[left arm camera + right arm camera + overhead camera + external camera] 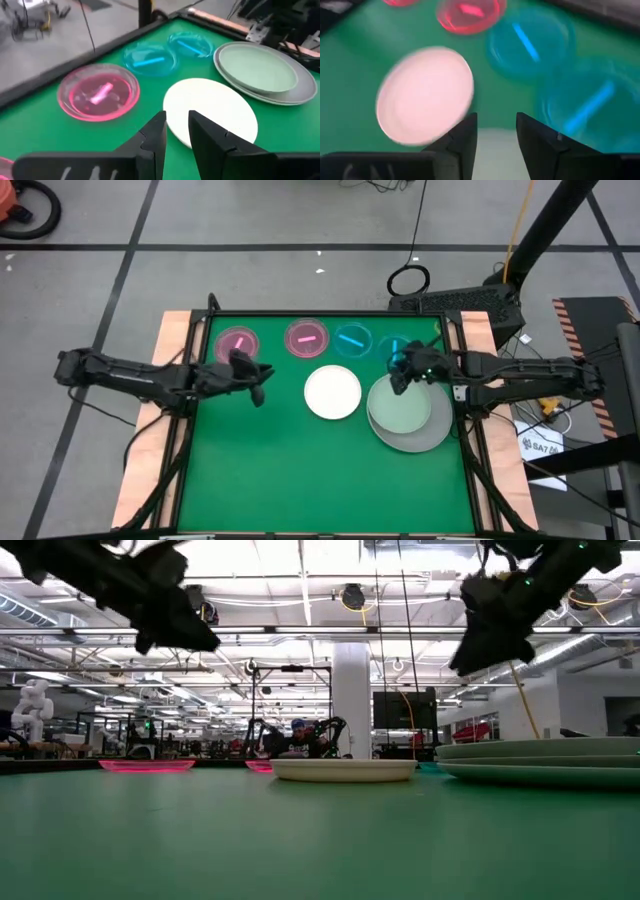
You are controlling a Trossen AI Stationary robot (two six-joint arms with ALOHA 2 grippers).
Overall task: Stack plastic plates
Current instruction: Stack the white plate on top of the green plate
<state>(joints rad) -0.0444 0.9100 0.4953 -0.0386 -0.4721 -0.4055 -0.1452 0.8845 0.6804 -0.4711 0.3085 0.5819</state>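
Lying on the green table (300, 470), the large grey round plastic plate (432, 438) carries the pale green plate (400, 406); the right gripper (399, 378) hovers above, fingers apart. White plate (332, 393) sits centre; small pink plates (306, 338) and blue plates (352, 340) line the far edge. Left gripper (258, 385) is empty, slightly parted.

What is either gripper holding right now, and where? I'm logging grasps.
Nothing. The left gripper and right gripper both hang empty above the table.
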